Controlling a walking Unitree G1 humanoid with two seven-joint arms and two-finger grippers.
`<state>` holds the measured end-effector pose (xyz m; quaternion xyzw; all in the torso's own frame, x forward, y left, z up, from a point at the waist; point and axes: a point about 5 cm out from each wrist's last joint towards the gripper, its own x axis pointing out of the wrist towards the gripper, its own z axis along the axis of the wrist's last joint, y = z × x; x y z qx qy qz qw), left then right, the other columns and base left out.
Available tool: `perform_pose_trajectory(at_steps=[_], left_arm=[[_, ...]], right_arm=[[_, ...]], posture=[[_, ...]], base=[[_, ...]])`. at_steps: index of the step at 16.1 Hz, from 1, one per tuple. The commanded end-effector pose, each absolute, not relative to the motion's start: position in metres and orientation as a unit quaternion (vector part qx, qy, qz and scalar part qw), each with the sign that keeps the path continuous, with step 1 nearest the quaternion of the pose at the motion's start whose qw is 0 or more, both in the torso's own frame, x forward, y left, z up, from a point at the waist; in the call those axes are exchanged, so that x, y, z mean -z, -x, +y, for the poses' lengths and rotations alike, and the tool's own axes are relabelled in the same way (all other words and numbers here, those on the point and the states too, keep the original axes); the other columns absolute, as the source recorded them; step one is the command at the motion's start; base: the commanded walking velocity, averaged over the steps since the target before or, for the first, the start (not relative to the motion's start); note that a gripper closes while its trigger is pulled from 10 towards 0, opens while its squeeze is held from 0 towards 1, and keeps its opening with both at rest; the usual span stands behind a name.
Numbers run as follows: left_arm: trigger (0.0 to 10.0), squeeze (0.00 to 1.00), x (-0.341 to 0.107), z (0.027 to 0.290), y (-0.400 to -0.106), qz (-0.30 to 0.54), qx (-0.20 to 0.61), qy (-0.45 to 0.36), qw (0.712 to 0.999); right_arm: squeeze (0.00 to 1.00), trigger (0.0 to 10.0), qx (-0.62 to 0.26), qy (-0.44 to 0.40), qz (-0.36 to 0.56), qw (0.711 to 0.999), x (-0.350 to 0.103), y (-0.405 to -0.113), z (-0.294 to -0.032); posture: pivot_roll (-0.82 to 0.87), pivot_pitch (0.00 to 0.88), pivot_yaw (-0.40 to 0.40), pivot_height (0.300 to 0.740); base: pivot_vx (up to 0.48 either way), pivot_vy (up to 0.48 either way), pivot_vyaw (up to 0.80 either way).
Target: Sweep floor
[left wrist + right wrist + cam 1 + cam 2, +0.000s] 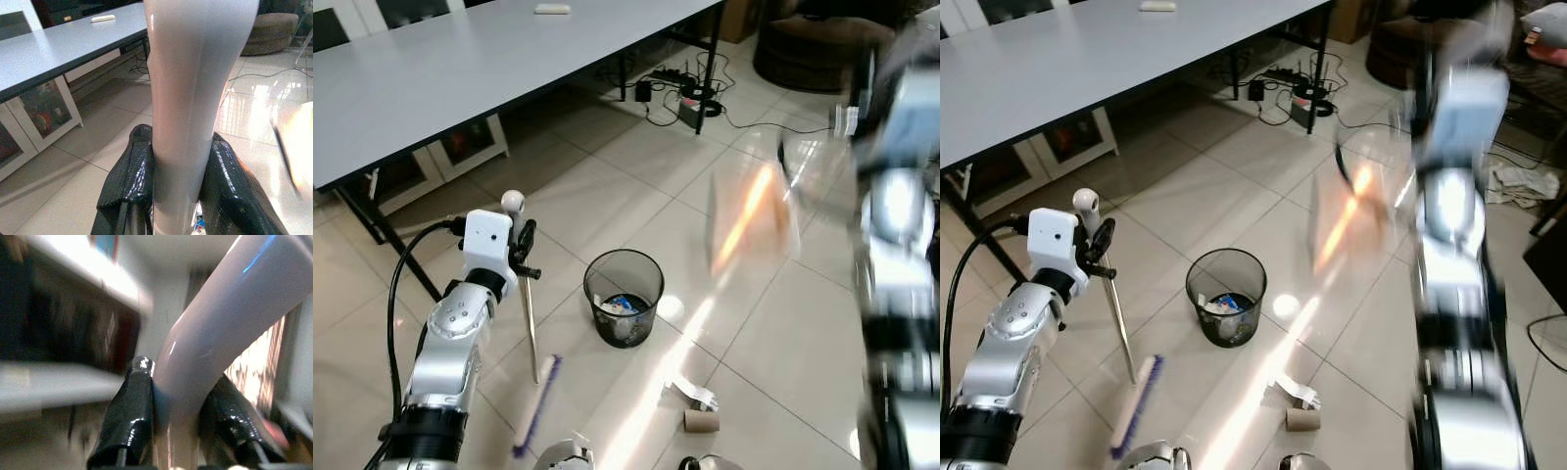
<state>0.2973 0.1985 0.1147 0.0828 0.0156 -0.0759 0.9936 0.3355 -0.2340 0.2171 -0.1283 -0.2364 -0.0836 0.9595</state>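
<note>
Down near your feet, the broom [534, 401] has its purple bristle head on the tiled floor [607, 211], and its pale handle rises at a slant to your left gripper [522, 257]. In the left wrist view the two black fingers [128, 183] are pressed against either side of that white handle, so the pole sits squarely between them, clamped, running up past the fingertips.

Just beside the broom head, toward your right, a cardboard tube [701, 421] lies on the tiles, with a scrap of crumpled paper [693, 394] touching its far side. A little beyond those stands a black mesh waste bin [624, 297], upright, with some rubbish inside.

Your right gripper [178, 406] is raised on the right, badly blurred in the head views. In the right wrist view its fingers [131, 413] close on a curved pale handle that rises above them, gripped from both sides. In the head views that handle belongs to a smeared, see-through orange shape, probably a dustpan [751, 220], held up above the floor beyond the bin; you cannot make out its edges.

Farther off, a long grey table [460, 69] crosses the upper left, with a small white object [552, 9] near its far edge. Under its far end, a power strip and cables [680, 93] lie on the floor.
</note>
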Motion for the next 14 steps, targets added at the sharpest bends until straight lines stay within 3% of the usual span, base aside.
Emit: perform_pose_trajectory(at_steps=[1,3,5,8,14], left_arm=[[10.0,0.0,-0.12,0.199,-0.294,0.004,0.082,-0.097,0.992],[10.0,0.0,-0.114,0.202,-0.284,0.01,0.08,-0.098,0.992],[10.0,0.0,-0.112,0.197,-0.279,0.01,0.084,-0.094,0.992],[10.0,0.0,-0.112,0.19,-0.28,0.007,0.092,-0.098,0.991],[10.0,0.0,-0.114,0.19,-0.281,0.003,0.078,-0.096,0.992]], right_arm=[[0.0,10.0,0.087,0.112,-0.224,0.964,-0.212,-0.331,-0.235],[0.0,10.0,0.099,0.103,-0.159,0.977,-0.179,-0.321,-0.237],[0.0,10.0,0.109,0.165,-0.135,0.971,-0.168,-0.316,-0.23],[0.0,10.0,0.091,0.16,-0.13,0.974,-0.168,-0.313,-0.218],[0.0,10.0,0.062,0.145,-0.129,0.979,-0.172,-0.314,-0.202]], posture=[[0.01,0.046,0.052,0.74],[0.01,0.047,0.05,0.74],[0.02,0.043,0.048,0.74],[0.03,0.045,0.051,0.74],[0.03,0.058,0.041,0.74]], base=[[0.0,0.0,0.0],[0.0,-0.139,0.0],[0.0,-0.283,0.0],[0.0,-0.285,0.0],[0.0,-0.286,0.76]])
